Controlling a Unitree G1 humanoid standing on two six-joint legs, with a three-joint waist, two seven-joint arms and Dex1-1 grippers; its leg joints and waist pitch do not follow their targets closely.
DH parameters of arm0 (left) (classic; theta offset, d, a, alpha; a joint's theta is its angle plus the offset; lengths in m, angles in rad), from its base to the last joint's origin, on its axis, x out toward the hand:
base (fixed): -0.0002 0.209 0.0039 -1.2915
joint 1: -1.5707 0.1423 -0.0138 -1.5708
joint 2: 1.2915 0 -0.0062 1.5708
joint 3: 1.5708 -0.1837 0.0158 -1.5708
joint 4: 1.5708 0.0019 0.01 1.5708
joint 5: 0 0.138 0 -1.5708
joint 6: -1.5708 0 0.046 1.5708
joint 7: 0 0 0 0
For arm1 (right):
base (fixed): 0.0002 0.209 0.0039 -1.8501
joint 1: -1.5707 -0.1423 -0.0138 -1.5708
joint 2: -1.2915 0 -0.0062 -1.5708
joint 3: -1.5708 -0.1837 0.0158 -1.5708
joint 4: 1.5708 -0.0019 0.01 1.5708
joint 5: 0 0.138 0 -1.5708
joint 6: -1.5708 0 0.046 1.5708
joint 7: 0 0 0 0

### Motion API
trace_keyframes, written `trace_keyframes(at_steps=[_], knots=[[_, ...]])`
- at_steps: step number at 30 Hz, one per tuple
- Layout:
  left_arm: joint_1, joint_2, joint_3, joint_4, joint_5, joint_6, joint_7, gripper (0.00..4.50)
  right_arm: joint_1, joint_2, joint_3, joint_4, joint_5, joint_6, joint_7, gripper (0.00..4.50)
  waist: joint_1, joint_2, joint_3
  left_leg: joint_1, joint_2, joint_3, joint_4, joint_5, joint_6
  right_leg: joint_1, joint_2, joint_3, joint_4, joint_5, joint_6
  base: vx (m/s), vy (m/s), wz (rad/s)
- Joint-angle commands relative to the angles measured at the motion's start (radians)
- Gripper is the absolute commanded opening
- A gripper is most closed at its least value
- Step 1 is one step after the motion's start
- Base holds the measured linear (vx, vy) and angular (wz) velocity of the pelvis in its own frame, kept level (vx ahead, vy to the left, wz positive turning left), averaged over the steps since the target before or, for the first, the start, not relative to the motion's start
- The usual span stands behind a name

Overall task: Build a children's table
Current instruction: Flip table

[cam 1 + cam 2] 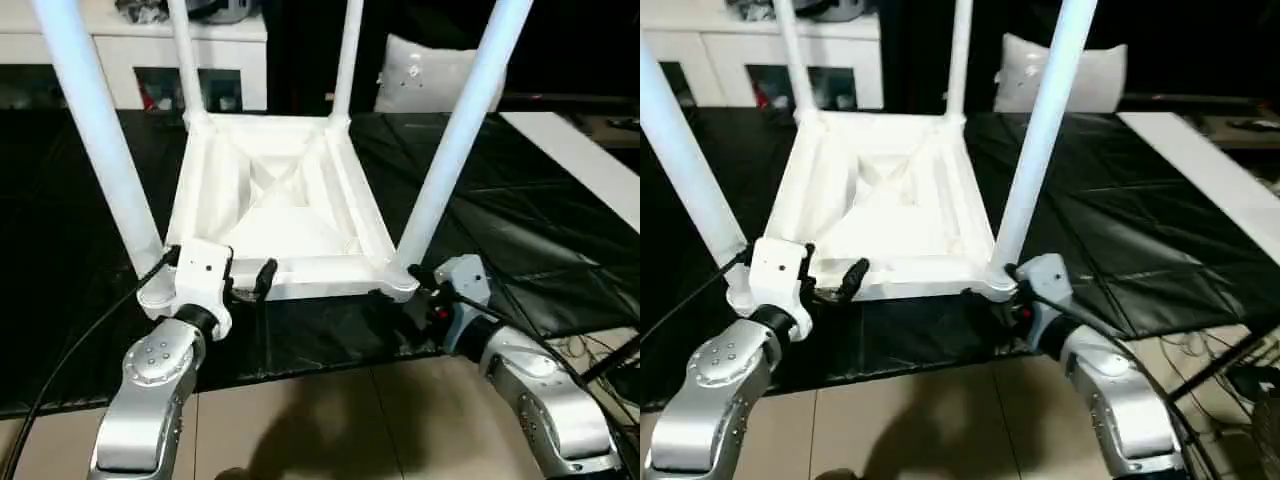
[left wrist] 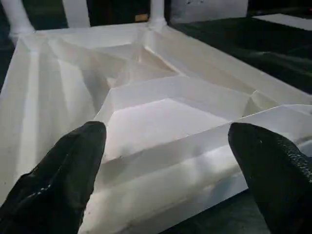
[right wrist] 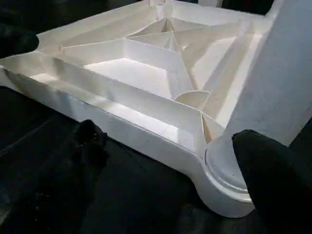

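Observation:
The children's table lies upside down on a black mat, its ribbed white tabletop [image 1: 270, 200] facing up. Two near legs [image 1: 100, 130] [image 1: 460, 130] and two far legs [image 1: 183, 50] [image 1: 347, 55] stand upright in the corner sockets. My left gripper [image 1: 250, 285] is open at the near left corner, and the tabletop's near rim [image 2: 185, 161] lies between its fingers [image 2: 58, 180]. My right gripper [image 1: 400, 295] is open at the near right corner. In the right wrist view the round corner socket [image 3: 226, 180] sits between its spread fingers [image 3: 268, 165].
The black mat [image 1: 520, 230] ends just before my forearms, with tiled floor [image 1: 330, 420] below. A white cabinet with glass doors [image 1: 140, 60] stands at the back left, a white cushion [image 1: 425, 70] behind. A white board [image 1: 590, 160] lies at right, cables [image 1: 590, 350] near it.

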Motion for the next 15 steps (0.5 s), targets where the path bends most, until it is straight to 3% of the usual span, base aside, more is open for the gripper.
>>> trace_keyframes(at_steps=[1, 2, 3, 4, 5, 6, 7, 8, 9, 10, 11, 12, 13, 14, 15], knots=[[-0.003, 0.001, -0.025, -0.016, 0.013, -0.005, 0.004, 4.5, -0.014, -0.024, 0.003, -0.019, -0.016, 0.021, -0.002, 4.45, 0.005, -0.006, -0.032, -0.032, 0.008, -0.053, -0.141, -0.575, -0.035, 0.049, -0.042, -0.024, -0.064, -0.434, -0.049, -0.068, 0.026, 0.0], [-0.004, 0.003, -0.033, -0.017, 0.015, -0.003, 0.006, 4.5, -0.016, -0.029, 0.012, -0.021, -0.015, 0.027, 0.008, 4.45, -0.004, 0.007, -0.039, -0.038, 0.004, -0.074, -0.137, -0.579, -0.025, 0.052, -0.037, -0.042, -0.07, -0.439, -0.035, -0.061, -0.006, 0.28], [-0.004, 0.003, -0.033, -0.017, 0.015, -0.002, 0.006, 4.5, -0.017, -0.029, 0.012, -0.022, -0.015, 0.027, 0.009, 4.45, -0.007, 0.015, -0.04, -0.034, 0.006, -0.091, -0.134, -0.589, -0.032, 0.051, -0.038, -0.052, -0.065, -0.419, -0.05, -0.061, -0.006, 0.28], [-0.005, 0.005, -0.044, -0.017, 0.012, 0.026, 0.007, 4.5, -0.02, -0.031, 0.02, -0.024, -0.008, 0.025, 0.028, 4.45, -0.017, 0.029, -0.039, -0.029, 0.019, -0.127, -0.139, -0.65, -0.061, 0.05, -0.023, -0.065, -0.055, -0.351, -0.085, -0.018, -0.04, 0.52], [-0.003, 0.0, -0.041, -0.017, -0.001, 0.053, 0.012, 4.5, -0.018, -0.027, 0.02, -0.027, -0.001, 0.024, 0.037, 4.45, -0.029, 0.036, -0.034, -0.029, 0.033, -0.175, -0.163, -0.721, -0.059, 0.053, 0.004, -0.066, -0.022, -0.28, -0.122, -0.025, -0.07, 0.55], [-0.003, -0.002, -0.038, -0.017, -0.005, 0.059, 0.014, 4.5, -0.017, -0.027, 0.022, -0.029, -0.001, 0.024, 0.039, 4.45, -0.024, 0.037, -0.027, -0.035, 0.02, -0.171, -0.164, -0.749, -0.056, 0.053, 0.002, -0.06, -0.017, -0.272, -0.134, -0.025, -0.07, 0.55], [-0.003, -0.007, -0.031, -0.016, -0.011, 0.07, 0.019, 4.5, -0.015, -0.026, 0.025, -0.034, -0.002, 0.023, 0.042, 4.45, -0.015, 0.022, -0.022, -0.057, -0.024, -0.151, -0.149, -0.737, -0.076, 0.053, -0.035, -0.051, -0.041, -0.379, -0.152, -0.047, -0.101, 0.58], [-0.004, -0.008, -0.028, -0.016, -0.013, 0.072, 0.021, 4.5, -0.013, -0.026, 0.027, -0.037, -0.002, 0.022, 0.042, 4.45, 0.003, -0.011, -0.024, -0.054, -0.064, -0.114, -0.084, -0.596, -0.055, 0.042, -0.108, -0.04, -0.108, -0.681, -0.13, -0.061, -0.104, 0.62], [-0.004, -0.008, -0.029, -0.016, -0.012, 0.07, 0.02, 4.5, -0.011, -0.024, 0.027, -0.04, -0.003, 0.02, 0.04, 4.45, 0.004, -0.034, -0.02, -0.012, -0.07, -0.091, 0.017, -0.454, -0.015, 0.009, -0.176, -0.038, -0.179, -0.844, -0.128, -0.061, -0.104, 0.62], [-0.005, -0.004, -0.032, -0.015, -0.008, 0.062, 0.018, 4.5, -0.008, -0.025, 0.029, -0.043, -0.006, 0.017, 0.034, 4.45, -0.016, -0.034, -0.007, -0.025, -0.046, -0.092, 0.169, -0.149, 0.024, 0.02, -0.297, -0.03, -0.241, -0.922, -0.102, -0.092, -0.061, 0.51], [-0.005, -0.002, -0.035, -0.015, -0.005, 0.052, 0.015, 4.5, -0.005, -0.025, 0.03, -0.046, -0.008, 0.016, 0.031, 4.45, -0.023, -0.039, -0.009, -0.078, -0.031, -0.099, 0.199, -0.13, 0.008, 0.058, -0.334, -0.031, -0.201, -0.866, -0.007, -0.004, 0.001, 0.34], [-0.006, 0.001, -0.039, -0.015, 0.001, 0.046, 0.016, 4.5, -0.002, -0.026, 0.031, -0.05, -0.01, 0.015, 0.024, 4.45, -0.005, -0.028, -0.015, -0.047, 0.006, -0.108, 0.175, -0.198, -0.006, 0.072, -0.345, 0.007, -0.176, -0.743, -0.066, -0.004, 0.001, 0.34], [-0.007, 0.003, -0.042, -0.015, 0.002, 0.043, 0.018, 4.5, 0.0, -0.028, 0.033, -0.053, -0.013, 0.013, 0.019, 4.45, 0.007, -0.028, -0.021, -0.041, 0.026, -0.107, 0.139, -0.229, 0.013, 0.096, -0.326, -0.002, -0.161, -0.651, -0.137, 0.045, 0.069, 0.39], [-0.007, 0.003, -0.043, -0.015, 0.002, 0.042, 0.02, 4.5, 0.001, -0.029, 0.034, -0.055, -0.014, 0.012, 0.017, 4.45, 0.0, 0.0, -0.035, -0.022, 0.03, -0.099, 0.011, -0.142, 0.091, 0.129, -0.179, -0.081, -0.103, -0.44, -0.234, -0.007, 0.122, 0.43], [-0.007, 0.003, -0.043, -0.015, 0.002, 0.042, 0.02, 4.5, 0.001, -0.029, 0.034, -0.055, -0.014, 0.012, 0.017, 4.45, -0.016, 0.028, -0.042, 0.016, 0.007, -0.1, -0.036, -0.02, 0.141, 0.102, -0.065, -0.127, -0.039, -0.339, -0.213, -0.007, 0.122, 0.43]])
